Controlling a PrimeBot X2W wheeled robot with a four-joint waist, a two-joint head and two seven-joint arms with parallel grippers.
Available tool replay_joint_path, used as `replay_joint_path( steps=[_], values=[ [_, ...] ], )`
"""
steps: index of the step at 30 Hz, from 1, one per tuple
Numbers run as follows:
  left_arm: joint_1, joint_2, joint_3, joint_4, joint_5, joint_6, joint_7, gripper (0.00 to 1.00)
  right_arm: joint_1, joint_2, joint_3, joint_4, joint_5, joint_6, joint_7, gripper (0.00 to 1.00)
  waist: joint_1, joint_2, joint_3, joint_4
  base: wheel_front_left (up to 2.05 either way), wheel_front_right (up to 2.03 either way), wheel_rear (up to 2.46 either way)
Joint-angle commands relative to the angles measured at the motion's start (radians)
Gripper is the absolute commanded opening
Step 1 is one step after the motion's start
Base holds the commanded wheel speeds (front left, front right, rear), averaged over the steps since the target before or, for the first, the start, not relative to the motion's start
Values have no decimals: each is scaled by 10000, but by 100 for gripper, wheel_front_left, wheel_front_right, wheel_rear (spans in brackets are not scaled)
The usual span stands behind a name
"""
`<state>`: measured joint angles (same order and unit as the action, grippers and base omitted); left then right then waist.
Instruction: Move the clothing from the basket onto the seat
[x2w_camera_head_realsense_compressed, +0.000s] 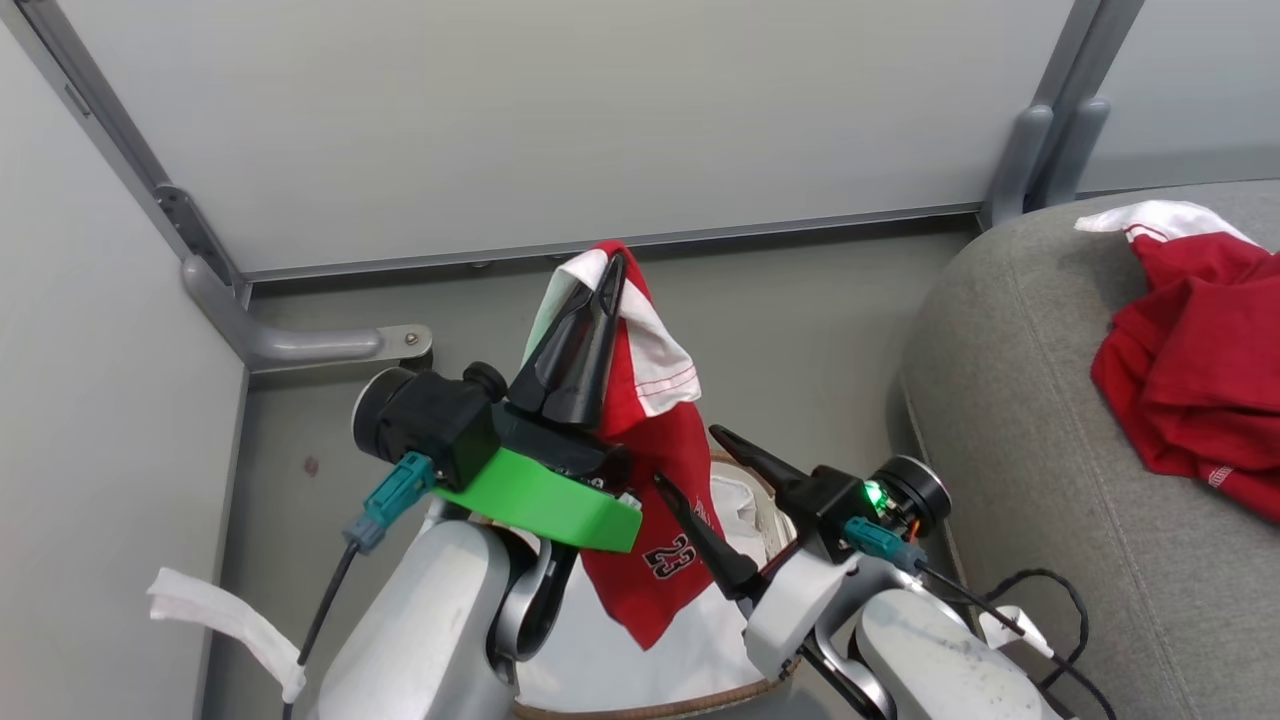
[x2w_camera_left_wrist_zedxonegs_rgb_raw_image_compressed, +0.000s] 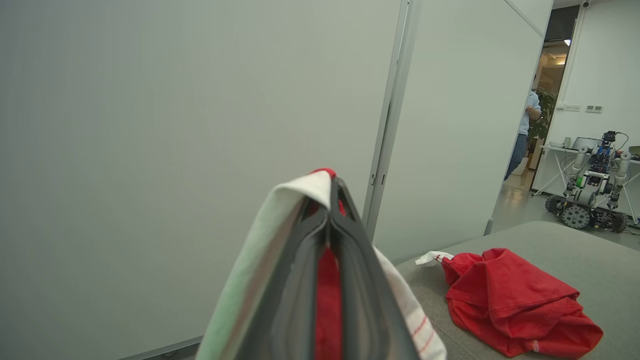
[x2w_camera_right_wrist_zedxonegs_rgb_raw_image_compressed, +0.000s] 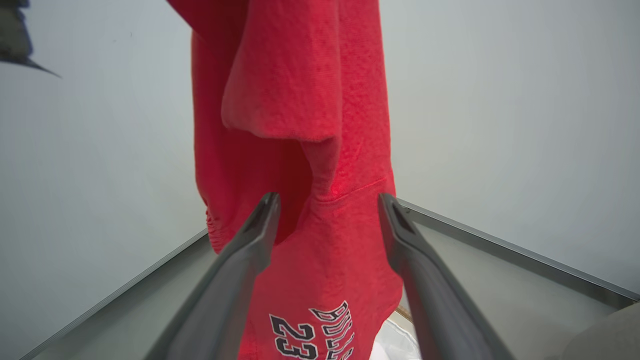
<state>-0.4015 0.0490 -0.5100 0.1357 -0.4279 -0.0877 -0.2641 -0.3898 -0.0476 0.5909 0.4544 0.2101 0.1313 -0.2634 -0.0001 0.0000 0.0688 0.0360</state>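
My left gripper (x2w_camera_head_realsense_compressed: 610, 268) is shut on a red garment with a white stripe (x2w_camera_head_realsense_compressed: 650, 470) and holds it up high, so it hangs down over the basket (x2w_camera_head_realsense_compressed: 770, 500). The same pinch shows close up in the left wrist view, where red and white cloth (x2w_camera_left_wrist_zedxonegs_rgb_raw_image_compressed: 327, 295) is squeezed between the dark fingers (x2w_camera_left_wrist_zedxonegs_rgb_raw_image_compressed: 295, 300). My right gripper (x2w_camera_head_realsense_compressed: 690, 455) stands open just right of the hanging garment (x2w_camera_right_wrist_zedxonegs_rgb_raw_image_compressed: 310, 125), whose lettering (x2w_camera_right_wrist_zedxonegs_rgb_raw_image_compressed: 310, 332) faces it. A second red garment (x2w_camera_head_realsense_compressed: 1195, 350) lies crumpled on the grey seat (x2w_camera_head_realsense_compressed: 1040, 480), also seen as a red heap (x2w_camera_left_wrist_zedxonegs_rgb_raw_image_compressed: 510, 300).
Pale partition walls (x2w_camera_head_realsense_compressed: 560, 120) with grey metal feet (x2w_camera_head_realsense_compressed: 290, 340) close off the corner behind the basket. A white cloth strip (x2w_camera_head_realsense_compressed: 225, 615) hangs at the lower left. Through a doorway stand another wheeled robot (x2w_camera_left_wrist_zedxonegs_rgb_raw_image_compressed: 590, 187) and a person (x2w_camera_left_wrist_zedxonegs_rgb_raw_image_compressed: 522, 135).
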Motion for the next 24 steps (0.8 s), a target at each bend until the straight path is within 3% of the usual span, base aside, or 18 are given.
replay_joint_path(
  steps=[1, 16, 17, 18, 19, 24],
  values=[
    [-176, 34, -52, -1, -27, 21, -2, 0, -239, -52, 104, 148, 22, -10, -19, 100, 1, 0, 139, 213, 0, 0, 0],
    [-912, 32, -1372, 31, -638, 132, -3, 0, -1632, -55, -201, 1774, -252, -10, -19, 100, 1, 0, 550, 1467, 0, 0, 0],
    [-932, 32, -1421, 25, -654, 148, -3, 0, -1664, -53, -152, 1895, -173, -10, -19, 78, 1, 0, 556, 1486, 0, 0, 0],
    [-936, 32, -1476, 32, -709, 169, -3, 0, -1691, -53, -95, 2031, -56, -10, -19, 28, 1, 0, 547, 1503, 0, 0, 0],
    [-932, 32, -1504, 37, -730, 171, -3, 0, -1718, -50, -45, 2098, 45, -10, -19, 0, 1, 0, 539, 1509, 0, 0, 0],
    [-899, 31, -1498, 97, -744, 253, -3, 0, -1763, -52, 95, 2334, 511, -10, -19, 0, 1, 0, 500, 1456, 0, 0, 0]
  ],
)
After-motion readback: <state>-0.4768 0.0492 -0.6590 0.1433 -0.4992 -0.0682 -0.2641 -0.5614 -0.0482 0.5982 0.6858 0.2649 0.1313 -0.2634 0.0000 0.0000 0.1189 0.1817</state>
